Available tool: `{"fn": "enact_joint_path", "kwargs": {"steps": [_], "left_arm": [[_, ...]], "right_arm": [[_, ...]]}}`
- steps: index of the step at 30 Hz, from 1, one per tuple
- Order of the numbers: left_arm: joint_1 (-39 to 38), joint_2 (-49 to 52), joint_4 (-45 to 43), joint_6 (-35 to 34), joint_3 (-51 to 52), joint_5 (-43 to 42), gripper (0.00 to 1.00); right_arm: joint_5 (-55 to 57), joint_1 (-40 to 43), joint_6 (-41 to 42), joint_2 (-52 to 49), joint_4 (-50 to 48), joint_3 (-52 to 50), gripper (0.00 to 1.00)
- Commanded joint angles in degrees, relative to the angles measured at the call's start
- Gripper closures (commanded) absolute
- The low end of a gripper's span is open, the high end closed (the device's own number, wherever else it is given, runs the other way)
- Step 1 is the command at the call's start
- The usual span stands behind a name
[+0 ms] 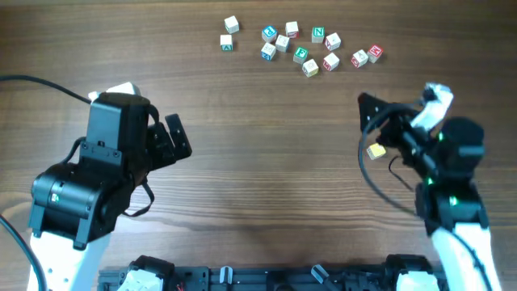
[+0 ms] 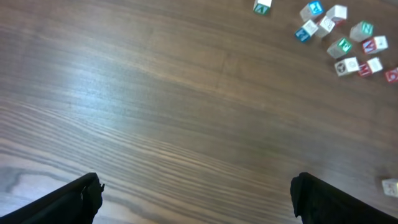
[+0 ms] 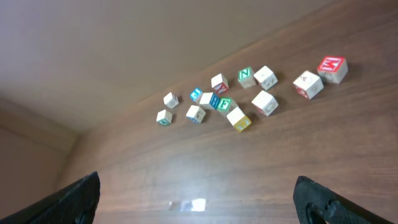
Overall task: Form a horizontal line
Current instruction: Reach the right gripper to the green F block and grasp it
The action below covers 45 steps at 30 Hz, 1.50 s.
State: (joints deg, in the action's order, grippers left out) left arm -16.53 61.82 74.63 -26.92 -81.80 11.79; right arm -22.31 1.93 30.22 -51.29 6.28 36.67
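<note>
overhead view: the letter cubes (image 1: 300,54) lie in a loose scatter on the far side of the table (image 1: 258,178) — no horizontal line formed yet, by the look of it. one yellowish cube (image 1: 376,150) sits apart, near the right gripper (image 3: 199,208), whose fingers are spread wide and hold nothing. the left gripper (image 2: 199,205) is likewise spread and empty — nearly all the arranging seems left to do.

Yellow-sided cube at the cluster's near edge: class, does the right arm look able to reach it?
Probably yes. Only bare table lies between the yellow-sided cube and the open right gripper; the green-lettered cube close behind it may crowd the grasp.
</note>
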Motion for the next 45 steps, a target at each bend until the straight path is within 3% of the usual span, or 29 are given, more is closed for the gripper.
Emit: {"fn": "enact_joint_path", "kwargs": {"steps": [1, 5, 12, 23, 26, 29, 32, 37, 45], "left_arm": [[-0.2, -0.2, 1.8, -0.6, 0.3, 0.7, 0.00], [-0.2, -0.2, 4.4, -0.5, 0.3, 0.3, 0.00], [-0.2, -0.2, 4.3, -0.5, 0.3, 0.3, 0.00], [-0.2, -0.2, 4.3, -0.5, 0.3, 0.3, 0.00], [-0.2, -0.2, 4.3, -0.6, 0.3, 0.3, 0.00], [-0.2, -0.2, 4.3, -0.5, 0.3, 0.3, 0.00], [-0.2, -0.2, 4.3, -0.6, 0.3, 0.3, 0.00], [-0.2, -0.2, 4.3, -0.6, 0.3, 0.3, 0.00], [-0.2, -0.2, 4.3, -0.5, 0.3, 0.3, 0.00]], "right_arm": [[-2.6, 0.2, -6.9, -10.8, 4.9, 10.7, 0.00], [-1.6, 0.2, -11.0, -21.1, 13.1, 22.2, 0.00], [-0.4, -1.2, -17.8, -35.1, 14.1, 33.6, 0.00], [6.7, -11.4, -24.9, -63.5, 14.9, 60.4, 0.00], [7.4, -12.0, -26.2, -63.7, 14.4, 60.2, 0.00], [2.2, -12.2, -42.2, -65.3, 11.8, 60.1, 0.00], [1.7, -12.3, -50.0, -71.0, 11.6, 60.2, 0.00], [-1.7, -13.2, -52.7, -80.4, 6.0, 60.3, 0.02], [2.6, -15.1, -54.2, -85.1, 3.8, 60.4, 0.26]]}}
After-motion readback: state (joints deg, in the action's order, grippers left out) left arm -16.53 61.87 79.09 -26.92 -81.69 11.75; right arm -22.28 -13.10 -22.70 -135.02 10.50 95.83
